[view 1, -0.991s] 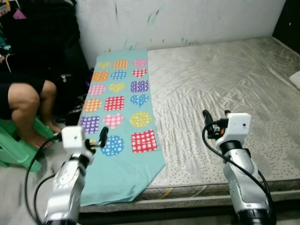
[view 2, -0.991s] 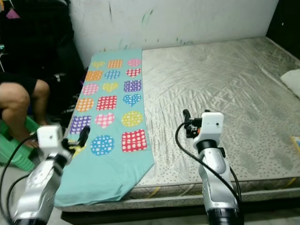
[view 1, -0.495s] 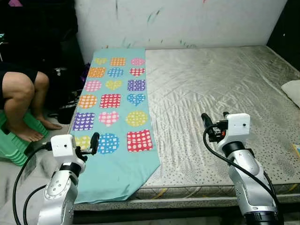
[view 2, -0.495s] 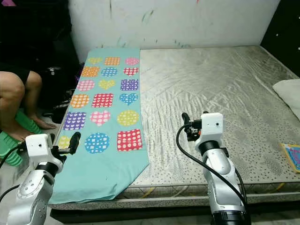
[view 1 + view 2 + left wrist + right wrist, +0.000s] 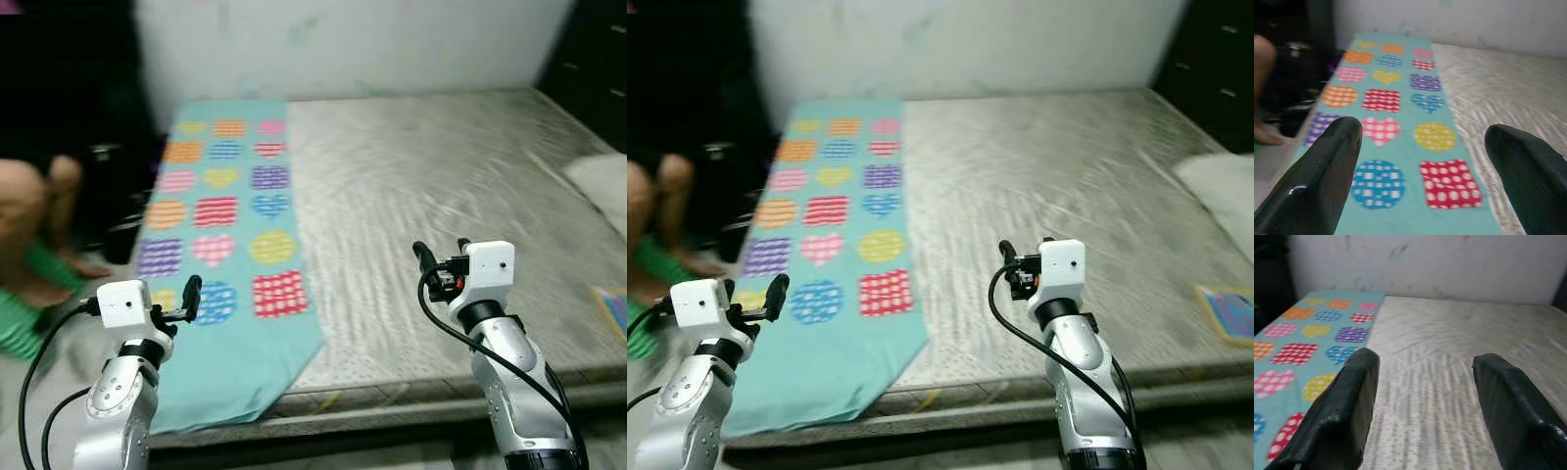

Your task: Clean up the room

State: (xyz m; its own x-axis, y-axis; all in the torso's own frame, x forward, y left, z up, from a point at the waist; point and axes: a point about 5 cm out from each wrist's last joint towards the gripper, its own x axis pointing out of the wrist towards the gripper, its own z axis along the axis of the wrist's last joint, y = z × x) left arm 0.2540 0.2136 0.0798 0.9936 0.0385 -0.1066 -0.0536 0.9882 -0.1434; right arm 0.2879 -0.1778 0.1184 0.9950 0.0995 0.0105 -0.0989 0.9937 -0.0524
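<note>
Mattress: wide grey quilted mattress lies against the pale marked wall; its near edge runs across in front of both arms; most of its top is bare.
Blanket: turquoise blanket printed with coloured dotted hearts, circles and squares covers the mattress's left strip, from the wall to the near edge; its near corner hangs over that edge in a slanted point.
Right side: pale pillow sits at the mattress's far right edge; a small flat colourful item, perhaps a book, lies near the right front corner, too blurred to tell.
Left gripper: left gripper is held above the blanket's near left part; fingers spread wide, nothing between them.
Right gripper: right gripper is held over bare mattress just right of the blanket's long edge; fingers wide apart, holding nothing.
Left margin: a seated person's bare legs and a green plastic seat sit by the bed's left side, near the left arm; dark clutter behind them.
</note>
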